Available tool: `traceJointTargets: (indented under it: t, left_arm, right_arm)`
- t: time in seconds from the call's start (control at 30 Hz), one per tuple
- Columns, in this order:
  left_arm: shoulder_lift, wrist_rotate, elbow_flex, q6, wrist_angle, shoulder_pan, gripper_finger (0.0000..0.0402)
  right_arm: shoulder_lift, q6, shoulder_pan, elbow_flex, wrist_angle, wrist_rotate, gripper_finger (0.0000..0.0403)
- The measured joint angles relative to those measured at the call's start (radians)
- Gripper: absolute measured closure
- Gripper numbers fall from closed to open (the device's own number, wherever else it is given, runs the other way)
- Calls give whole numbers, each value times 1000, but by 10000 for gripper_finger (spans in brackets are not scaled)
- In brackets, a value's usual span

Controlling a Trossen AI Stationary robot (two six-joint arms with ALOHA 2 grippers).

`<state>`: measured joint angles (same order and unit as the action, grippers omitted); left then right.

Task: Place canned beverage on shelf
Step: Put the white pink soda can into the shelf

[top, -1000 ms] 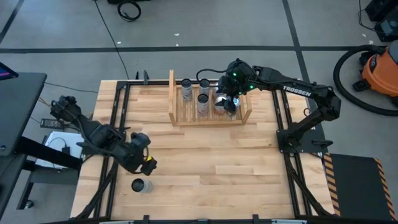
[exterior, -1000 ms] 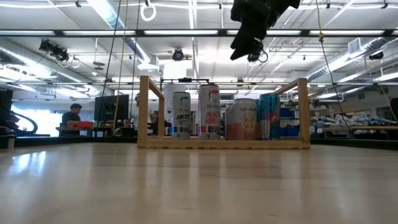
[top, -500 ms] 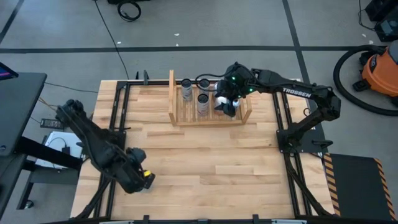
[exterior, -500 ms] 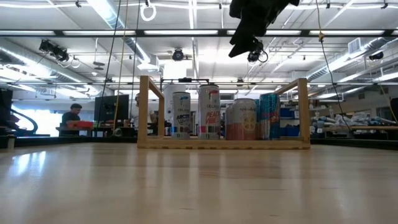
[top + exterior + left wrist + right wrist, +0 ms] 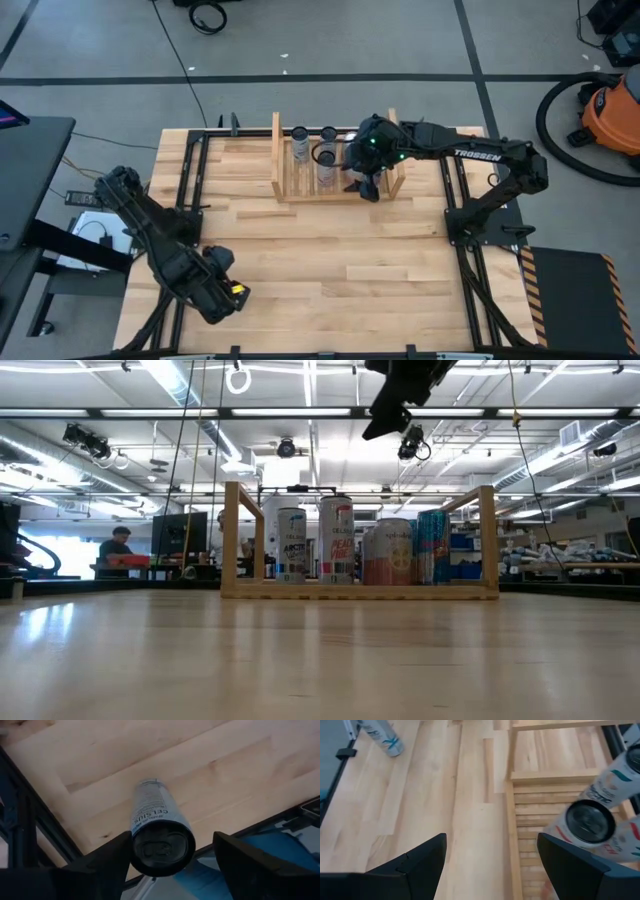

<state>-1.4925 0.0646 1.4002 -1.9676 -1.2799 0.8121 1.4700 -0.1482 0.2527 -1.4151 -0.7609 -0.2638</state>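
A slim white canned beverage (image 5: 161, 827) stands upright on the table near its near left corner. My left gripper (image 5: 172, 842) (image 5: 222, 295) points down over it, open, with one finger on either side of the can's top; the high view hides the can beneath the gripper. The shelf (image 5: 335, 192) (image 5: 360, 588) is a light wooden rack at the far middle with several cans (image 5: 335, 540) standing in it. My right gripper (image 5: 492, 852) (image 5: 365, 180) hangs open above the shelf, with nothing between its fingers. My left gripper comes at the can from above, pointing down. The can's top rim (image 5: 137, 845) shows right beside one finger (image 5: 107, 862), and a gap stays to the other finger. Whether the finger touches the can I cannot tell.
Black frame rails (image 5: 185, 215) run along the table's left and right sides. Bare tabletop (image 5: 340, 270) lies between the shelf and the near edge. The shelf's left slats (image 5: 540, 815) are bare beside a white can (image 5: 590, 822).
My left gripper has gone toward the table's near edge and down, rolling as it went, and now stands over the can, which has not moved. My right gripper has swung a little toward the table's near edge above the shelf. Neither gripper's gap has changed.
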Motion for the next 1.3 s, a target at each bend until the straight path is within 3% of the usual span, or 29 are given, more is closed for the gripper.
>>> traceJointTargets:
  t: [0.23, 1.3]
  left_arm:
    - [-31, -3, 0, -59, -1, 32, 122]
    - [-127, -67, 4, -33, 15, 33, 122]
  right_arm:
    - [0, -9, -37, 0, 0, 0, 83]
    - [0, -4, -50, 0, 3, 0, 83]
